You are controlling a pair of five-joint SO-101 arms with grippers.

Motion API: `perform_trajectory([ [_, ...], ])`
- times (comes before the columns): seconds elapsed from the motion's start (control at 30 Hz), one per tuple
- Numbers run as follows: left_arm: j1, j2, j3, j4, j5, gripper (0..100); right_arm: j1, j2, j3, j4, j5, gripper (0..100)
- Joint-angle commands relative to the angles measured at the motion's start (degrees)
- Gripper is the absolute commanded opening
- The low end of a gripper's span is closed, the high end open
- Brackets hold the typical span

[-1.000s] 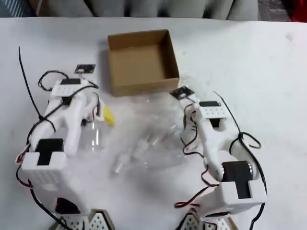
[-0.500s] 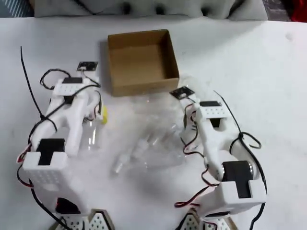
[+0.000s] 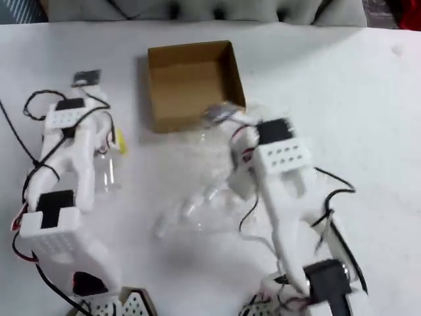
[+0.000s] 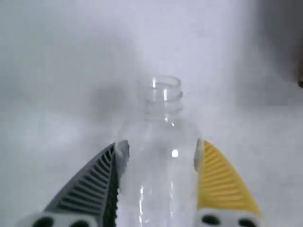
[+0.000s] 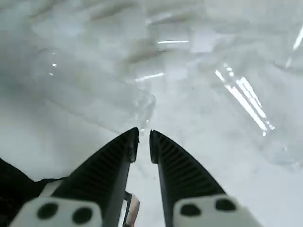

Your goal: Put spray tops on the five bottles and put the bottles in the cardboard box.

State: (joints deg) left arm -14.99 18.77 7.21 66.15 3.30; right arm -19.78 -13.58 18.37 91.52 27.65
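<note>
Left wrist view: bottle (image 4: 161, 156), neck uncapped

Two small robot arms built of white plastic shells with black motor blocks (image 3: 52, 203). The left arm (image 3: 62, 164) carries a white plate dotted with small holes (image 3: 66, 118), thin black cables (image 3: 33, 105) and a small dark circuit board (image 3: 86, 78). The right arm (image 3: 289, 197) has a similar holed plate (image 3: 283, 153) and red wires (image 3: 245, 157). The left gripper (image 4: 161, 151) has one grey ribbed finger (image 4: 94, 184) and one yellow finger (image 4: 220, 182). The right gripper (image 5: 144, 137) has two dark ribbed fingers (image 5: 111, 165). Their white bases show round dark screw holes (image 5: 47, 210).
</note>
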Motion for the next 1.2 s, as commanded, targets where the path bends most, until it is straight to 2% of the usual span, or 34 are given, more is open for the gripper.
perform_trajectory([
  [0.0, -5.05, -0.66, -4.13, 0.09, 9.49, 3, -12.18, -5.67, 1.14, -0.92, 0.44, 2.9],
  [0.07, -7.60, -0.57, -5.54, 0.26, 12.57, 3, -15.96, -6.02, 2.73, -3.82, 1.49, 8.0],
  [0.17, -10.42, -0.57, -6.24, 0.09, 14.86, 3, -20.62, -6.02, 5.36, -7.60, 8.09, 15.9],
  [0.43, -14.55, -0.48, -6.07, -1.67, 18.55, 4, -29.85, -6.55, 17.23, -19.82, 25.23, 18.6],
  [0.53, -15.25, -0.48, -5.98, -1.67, 18.64, 4, -31.78, -6.29, 20.92, -25.27, 30.07, 25.1],
  [0.63, -15.25, -0.48, -5.89, -1.67, 18.64, 4, -34.24, -6.02, 22.33, -29.05, 30.59, 31.7],
  [0.83, -15.25, -0.48, -5.80, -1.67, 18.55, 4, -37.32, -4.70, 22.59, -35.21, 30.77, 30.2],
  [0.97, -15.16, -0.48, -5.80, -1.67, 18.46, 4, -37.41, 2.86, 22.59, -38.99, 31.03, 30.0],
  [1.1, -14.99, -0.40, -5.80, -1.67, 18.37, 4, -37.05, 11.65, 22.15, -47.96, 31.03, 24.8],
  [1.17, -14.99, -0.40, -5.80, -1.67, 18.37, 4, -36.79, 13.23, 21.01, -48.57, 31.03, 19.0],
])
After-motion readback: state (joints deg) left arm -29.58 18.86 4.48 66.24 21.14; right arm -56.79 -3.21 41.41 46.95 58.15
